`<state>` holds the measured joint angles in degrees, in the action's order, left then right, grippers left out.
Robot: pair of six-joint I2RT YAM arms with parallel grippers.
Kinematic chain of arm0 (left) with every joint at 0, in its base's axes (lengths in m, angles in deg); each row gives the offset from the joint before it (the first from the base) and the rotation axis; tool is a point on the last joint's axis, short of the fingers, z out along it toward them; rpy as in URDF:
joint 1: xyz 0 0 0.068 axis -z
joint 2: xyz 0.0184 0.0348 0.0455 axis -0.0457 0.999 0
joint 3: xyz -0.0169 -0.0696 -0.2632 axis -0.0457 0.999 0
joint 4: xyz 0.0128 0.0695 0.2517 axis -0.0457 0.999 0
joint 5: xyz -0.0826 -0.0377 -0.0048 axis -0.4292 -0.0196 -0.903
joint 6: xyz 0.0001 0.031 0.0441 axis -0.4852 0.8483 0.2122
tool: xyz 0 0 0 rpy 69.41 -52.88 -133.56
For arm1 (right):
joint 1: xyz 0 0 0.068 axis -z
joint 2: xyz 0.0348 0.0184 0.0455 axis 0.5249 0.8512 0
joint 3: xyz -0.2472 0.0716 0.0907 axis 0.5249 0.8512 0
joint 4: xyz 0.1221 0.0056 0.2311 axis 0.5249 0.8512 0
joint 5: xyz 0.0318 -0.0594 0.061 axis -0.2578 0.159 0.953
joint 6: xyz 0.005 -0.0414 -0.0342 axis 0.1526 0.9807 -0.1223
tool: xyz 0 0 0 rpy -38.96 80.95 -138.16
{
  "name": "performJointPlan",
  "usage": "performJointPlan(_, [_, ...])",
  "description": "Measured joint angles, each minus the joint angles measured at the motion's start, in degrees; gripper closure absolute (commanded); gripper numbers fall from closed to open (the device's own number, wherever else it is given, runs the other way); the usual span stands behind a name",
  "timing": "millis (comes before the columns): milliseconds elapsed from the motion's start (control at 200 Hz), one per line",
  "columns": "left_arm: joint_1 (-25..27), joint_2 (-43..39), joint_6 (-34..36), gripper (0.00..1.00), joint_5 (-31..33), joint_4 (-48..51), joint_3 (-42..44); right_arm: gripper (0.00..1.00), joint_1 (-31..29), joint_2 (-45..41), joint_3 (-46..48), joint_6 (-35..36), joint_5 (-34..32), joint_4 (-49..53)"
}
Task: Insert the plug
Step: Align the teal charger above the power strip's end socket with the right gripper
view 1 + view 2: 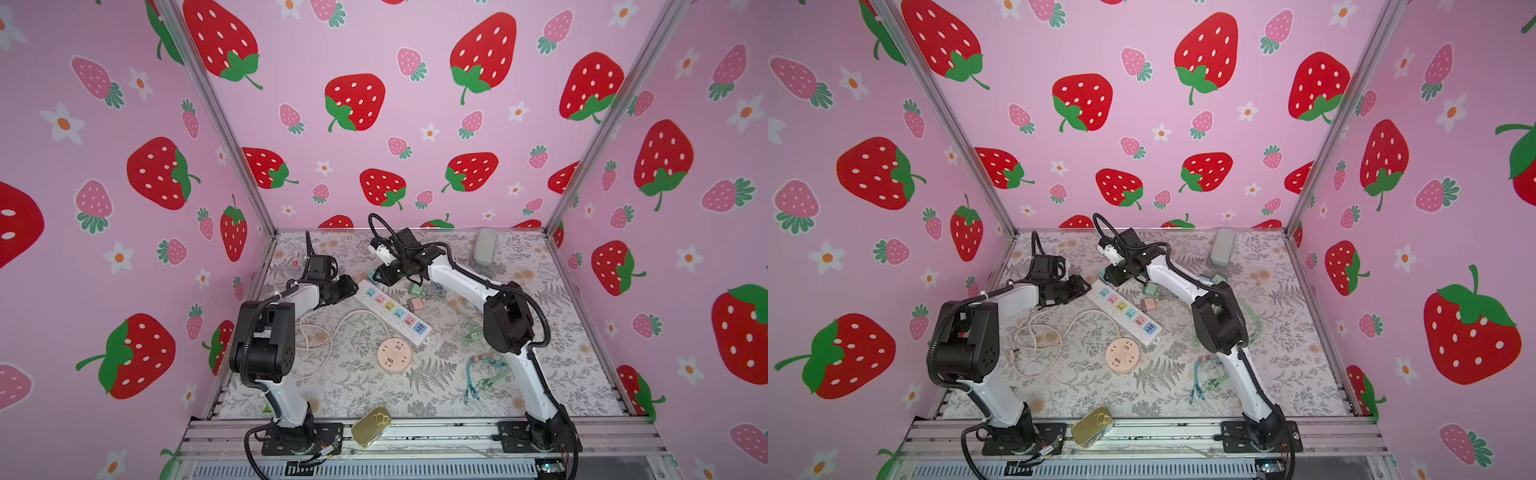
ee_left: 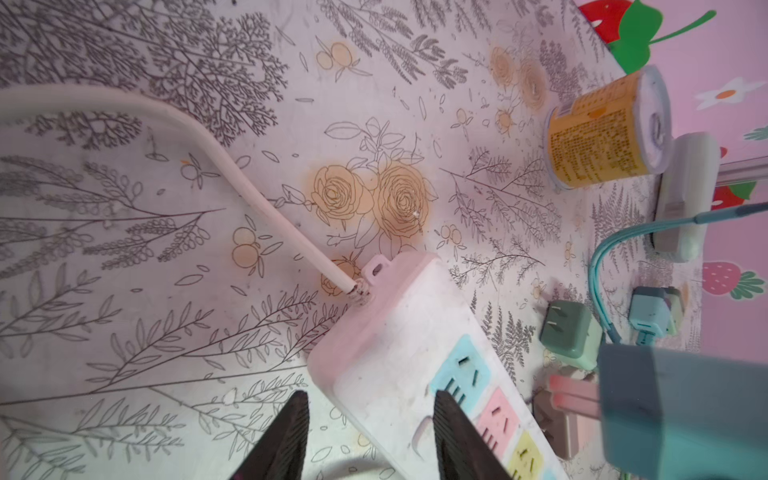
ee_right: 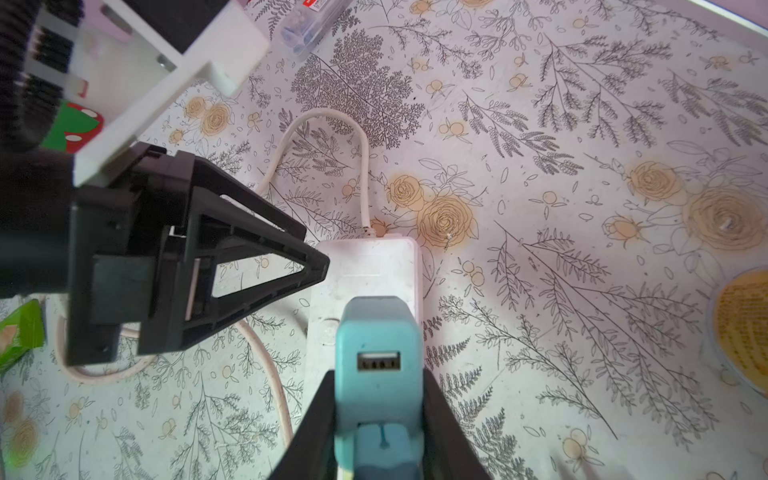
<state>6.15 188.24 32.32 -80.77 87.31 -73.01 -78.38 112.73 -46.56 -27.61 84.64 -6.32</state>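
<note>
Gold tin [image 1: 371,426] sits at the near edge, unused clutter. Floral table [image 1: 561,374] carries everything else. Right arm [image 1: 457,278] reaches from near right to far centre and left arm [image 1: 299,297] from near left, so both claws meet at the far-left end of the white power strip [image 1: 392,311], which lies diagonally mid-table, far left to near right. Left claw [image 2: 370,395]: fingers spread, straddling the strip's cord end, one over its top and one just beside its edge with a gap showing. No clamp is seen; it is likely placed to pin the strip so it won't slide under a push. Cord [image 2: 232,174] leaves that end and loops off near left, clear of the sockets. Peach round socket [image 1: 394,356] lies just near of the strip, untouched. Right claw [image 3: 379,386]: pressed together on the teal plug [image 3: 378,332], pinching its sides, USB face toward the wrist camera, so the prongs presumably point down; the prongs are hidden. Green plug [image 1: 415,289] and pink plug [image 1: 415,304] lie just right of the strip as spares. The teal plug hangs over the strip's far-left end by the first blue socket [image 2: 457,374]; cannot tell if it is touching or seated. Judged step: aligning, insertion not yet confirmed.
</note>
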Motion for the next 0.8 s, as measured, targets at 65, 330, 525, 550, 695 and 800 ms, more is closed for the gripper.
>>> performJointPlan(65, [0.0,0.8,0.2,0.5,-0.3,0.1,-0.3,0.92,-0.2,0.1,-0.5,0.2,0.0,0.8])
performJointPlan(330, [0.0,2.8,0.7,0.53,-1.2,0.7,-1.2,0.91,-0.9,3.0,-4.9,1.4,-0.2,3.5])
performJointPlan(525, [0.0,3.1,1.3,0.56,-1.7,0.9,-1.6,0.91,-1.2,5.2,-7.1,2.4,-0.5,6.0])
performJointPlan(550, [-0.1,3.2,1.3,0.56,-1.8,0.9,-1.6,0.91,-1.2,5.2,-7.1,2.4,-0.5,6.2])
performJointPlan(695, [-0.2,4.5,1.5,0.57,-2.2,0.9,-2.3,0.91,-1.2,5.2,-7.1,2.5,-0.5,7.1])
performJointPlan(800, [-0.3,4.8,1.7,0.58,-2.7,0.9,-2.5,0.91,-1.3,5.2,-7.1,2.5,-0.5,7.6])
